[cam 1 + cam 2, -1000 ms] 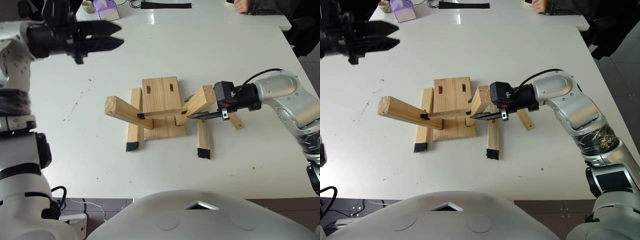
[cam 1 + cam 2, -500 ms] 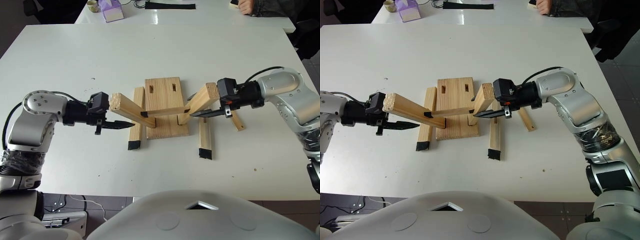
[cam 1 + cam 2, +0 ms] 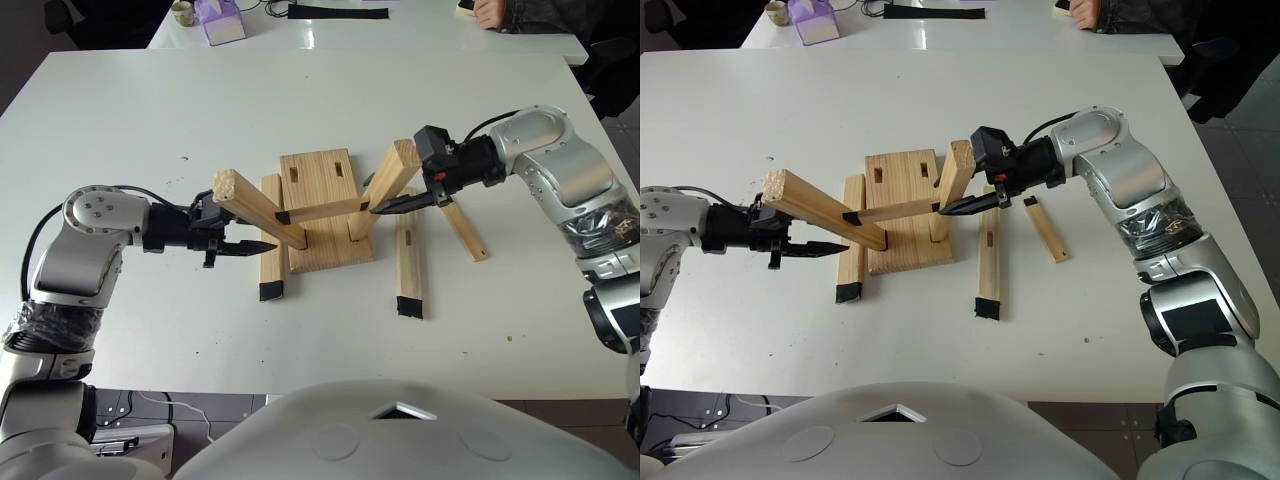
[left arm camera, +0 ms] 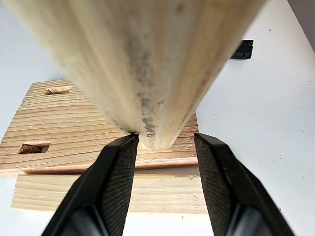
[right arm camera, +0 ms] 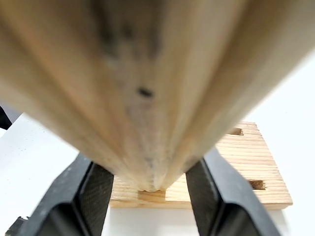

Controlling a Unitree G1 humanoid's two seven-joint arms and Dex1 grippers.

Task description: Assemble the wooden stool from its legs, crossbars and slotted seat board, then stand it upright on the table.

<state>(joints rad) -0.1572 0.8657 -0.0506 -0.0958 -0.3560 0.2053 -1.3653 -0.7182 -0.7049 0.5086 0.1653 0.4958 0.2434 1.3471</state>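
A half-built frame of two thick wooden legs joined by a crossbar stands in the slots of the seat board, which lies flat on the white table. My left gripper is shut on the left leg; its fingers press both sides of that leg. On the other side, my right gripper is shut on the right leg, clamped between its fingers. The seat board lies underneath.
Two loose legs with black tips lie on the table, one left of the seat board, one to its right. A thin loose crossbar lies farther right. A tissue box, a cup and a black strip sit at the far edge.
My left arm came down from high at the far left and closed on the left leg. The right gripper shifted its leg a little.
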